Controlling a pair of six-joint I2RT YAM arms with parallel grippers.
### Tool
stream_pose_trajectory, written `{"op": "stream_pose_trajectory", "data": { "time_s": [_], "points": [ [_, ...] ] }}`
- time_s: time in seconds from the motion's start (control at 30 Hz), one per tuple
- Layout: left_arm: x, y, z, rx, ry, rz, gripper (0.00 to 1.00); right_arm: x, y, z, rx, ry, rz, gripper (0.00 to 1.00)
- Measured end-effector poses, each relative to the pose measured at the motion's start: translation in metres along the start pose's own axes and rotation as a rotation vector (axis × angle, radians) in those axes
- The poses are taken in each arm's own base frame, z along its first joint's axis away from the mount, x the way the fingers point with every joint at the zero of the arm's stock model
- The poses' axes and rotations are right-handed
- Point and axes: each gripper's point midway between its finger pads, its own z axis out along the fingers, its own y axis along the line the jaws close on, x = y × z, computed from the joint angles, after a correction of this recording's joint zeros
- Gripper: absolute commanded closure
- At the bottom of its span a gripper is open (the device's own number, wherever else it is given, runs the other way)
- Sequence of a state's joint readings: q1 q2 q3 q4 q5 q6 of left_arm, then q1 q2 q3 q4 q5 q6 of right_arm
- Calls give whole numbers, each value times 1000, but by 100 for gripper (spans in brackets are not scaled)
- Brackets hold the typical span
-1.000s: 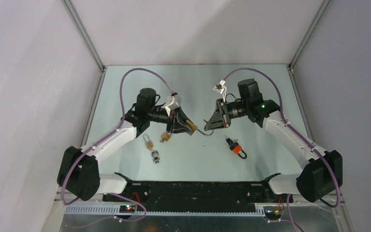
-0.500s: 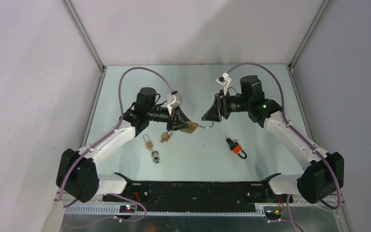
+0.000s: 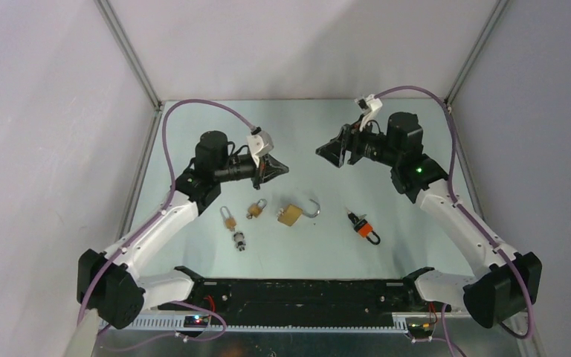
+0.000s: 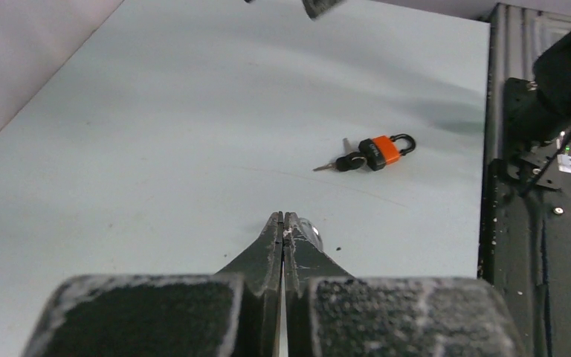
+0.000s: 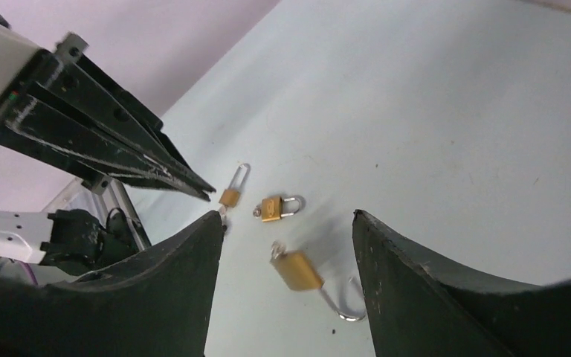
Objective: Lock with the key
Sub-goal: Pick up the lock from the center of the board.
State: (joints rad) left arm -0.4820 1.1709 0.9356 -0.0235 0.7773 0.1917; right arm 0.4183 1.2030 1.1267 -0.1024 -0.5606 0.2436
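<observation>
Brass padlock (image 5: 297, 269) is a bit soft in the right wrist view, body and shackle still easy to make out. From the left wrist, a silvery bit (image 4: 307, 229) pokes out behind the left gripper (image 4: 282, 217), rest hidden. Tiny silver thing (image 3: 239, 241) in the top view: way too small to call.

Robot lab cell; white walls (image 3: 305, 44); aluminium posts (image 3: 128, 53); pale table (image 3: 305, 126)

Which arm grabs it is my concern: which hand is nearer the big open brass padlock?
Left. The left hand, shut, hovers just behind the padlock; the right hand, open, sits farther back and to its right.
</observation>
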Motion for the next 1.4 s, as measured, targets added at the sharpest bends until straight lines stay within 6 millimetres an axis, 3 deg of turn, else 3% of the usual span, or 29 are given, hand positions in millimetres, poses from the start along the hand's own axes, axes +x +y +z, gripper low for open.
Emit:
{"op": "stream_pose_trajectory", "data": {
  "time_s": [0.07,0.1,0.17,0.3,0.43,0.73,0.83,0.93,1.13,1.3,1.4],
  "points": [
    [6,6,0,-37,14,-7,87,14,-2,5,11,27,-7,31],
    [11,9,0,-57,23,-12,77,24,-4,9,17,47,-7,31],
    [22,13,0,-83,41,-28,71,49,-10,15,36,96,4,31],
    [52,19,4,-113,97,-79,63,103,-26,21,82,211,54,31],
    [84,25,7,-154,162,-144,55,133,-38,26,141,285,69,32],
    [97,58,-3,-378,175,-151,40,205,-66,43,373,457,73,37],
    [96,70,-11,-467,165,-147,32,227,-58,51,371,512,20,32],
    [87,82,-24,-574,129,-141,3,241,-44,64,312,555,-42,29],
    [57,100,-60,-791,5,-165,0,253,-29,100,203,598,-147,17],
    [33,111,-92,-915,-121,-235,0,258,-31,116,177,616,-220,16],
    [28,123,-114,-984,-189,-318,0,264,-33,121,166,631,-256,16]
  ]
}}
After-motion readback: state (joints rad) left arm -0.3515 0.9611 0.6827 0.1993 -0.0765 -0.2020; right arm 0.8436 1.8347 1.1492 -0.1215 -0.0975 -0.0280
